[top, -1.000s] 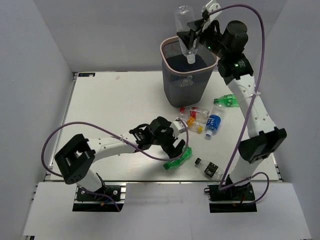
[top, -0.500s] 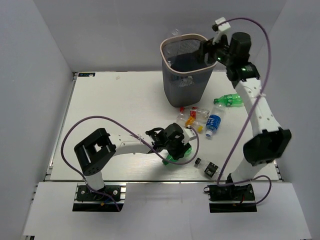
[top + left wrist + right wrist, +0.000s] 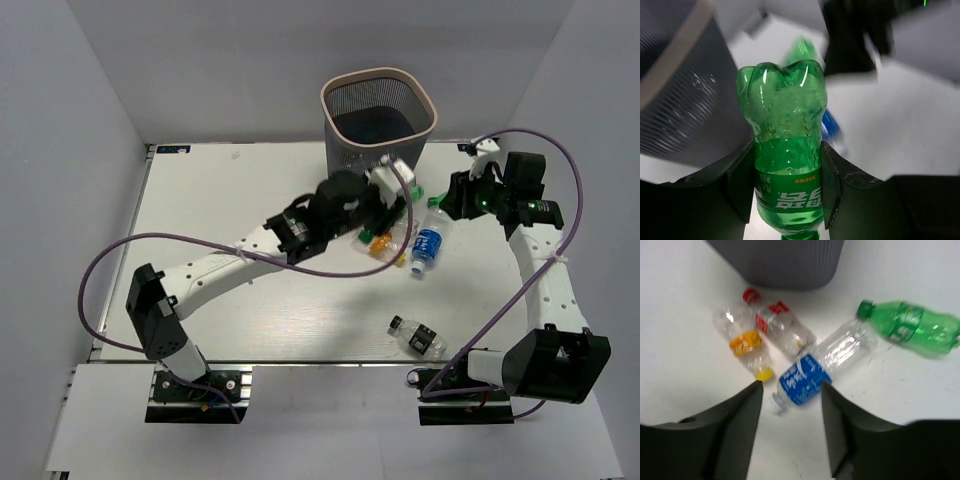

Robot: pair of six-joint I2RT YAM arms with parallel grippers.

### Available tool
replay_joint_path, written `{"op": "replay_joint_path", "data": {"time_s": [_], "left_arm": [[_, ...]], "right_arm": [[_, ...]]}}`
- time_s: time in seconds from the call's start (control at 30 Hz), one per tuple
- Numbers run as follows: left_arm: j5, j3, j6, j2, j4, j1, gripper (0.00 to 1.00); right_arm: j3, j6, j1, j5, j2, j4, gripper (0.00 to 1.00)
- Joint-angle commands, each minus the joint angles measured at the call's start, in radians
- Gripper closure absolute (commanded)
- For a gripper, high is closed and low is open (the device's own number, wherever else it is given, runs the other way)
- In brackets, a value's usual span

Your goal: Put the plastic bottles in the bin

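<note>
The left claw (image 3: 787, 170) is shut tight on a green bottle (image 3: 787, 125). One finger presses on each side of it. In the left wrist view the bumpy bottom of the bottle points up and its label reads upside down. The claw holds the bottle up beside the mesh wall of the bin (image 3: 380, 105), on the near side. The bottle is not over the rim.

The right claw (image 3: 791, 390) is open and holds nothing. It hangs over a bunch of bottles lying on the white counter (image 3: 230, 200), close to the foot of the bin. A red-label bottle (image 3: 777, 327) and a yellow-label bottle (image 3: 747, 347) lie side by side. A blue-label bottle (image 3: 825, 365) lies just beside them. A second green bottle (image 3: 910, 327) lies on its side, with its cap near the clear end of the blue-label bottle.

A black-label bottle (image 3: 418, 337) lies alone, well apart from the rest, near the front edge of the counter.
</note>
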Motion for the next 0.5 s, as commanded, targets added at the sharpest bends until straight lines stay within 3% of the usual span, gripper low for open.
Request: {"op": "replay_joint_path", "data": {"time_s": [0.0, 0.1, 0.3, 0.47], "left_arm": [[-0.125, 0.137, 0.070, -0.006, 0.112, 0.050, 0.66], [-0.182, 0.272, 0.070, 0.091, 0.209, 0.091, 0.65], [-0.326, 0.642, 0.048, 0.321, 0.336, 0.171, 0.60], [-0.465, 0.809, 0.021, 0.516, 0.436, 0.214, 0.50]], "right_arm": [[-0.031, 0.019, -0.019, -0.018, 0.004, -0.074, 0.41], [-0.060, 0.082, -0.029, -0.047, 0.077, -0.104, 0.31], [-0.120, 0.197, -0.035, -0.044, 0.178, -0.032, 0.28], [-0.135, 0.245, -0.039, -0.018, 0.263, 0.014, 0.24]]}}
